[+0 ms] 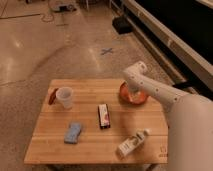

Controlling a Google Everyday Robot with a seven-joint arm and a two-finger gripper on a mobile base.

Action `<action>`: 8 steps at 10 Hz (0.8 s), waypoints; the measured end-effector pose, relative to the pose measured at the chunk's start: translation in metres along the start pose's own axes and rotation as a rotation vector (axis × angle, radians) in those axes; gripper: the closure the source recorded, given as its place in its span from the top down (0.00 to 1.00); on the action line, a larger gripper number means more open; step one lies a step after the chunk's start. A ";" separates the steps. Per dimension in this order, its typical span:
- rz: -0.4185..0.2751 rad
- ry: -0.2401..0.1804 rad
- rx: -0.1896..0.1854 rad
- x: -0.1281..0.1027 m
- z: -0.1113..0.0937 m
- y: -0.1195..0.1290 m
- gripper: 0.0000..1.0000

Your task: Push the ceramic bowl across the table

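Camera view: gripper [133, 93] in ceramic bowl [134, 96] near table [90, 145] edge.

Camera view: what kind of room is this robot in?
Probably a lab or workshop, not a home. The floor is bare polished concrete with a blue tape cross and loose cables. The gripper is at the ceramic bowl on the low wooden table.
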 end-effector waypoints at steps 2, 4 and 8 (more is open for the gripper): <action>-0.010 -0.019 -0.023 -0.008 0.010 0.006 0.65; -0.014 -0.053 -0.051 -0.019 0.010 0.015 0.65; -0.047 -0.144 -0.087 -0.060 -0.006 0.026 0.65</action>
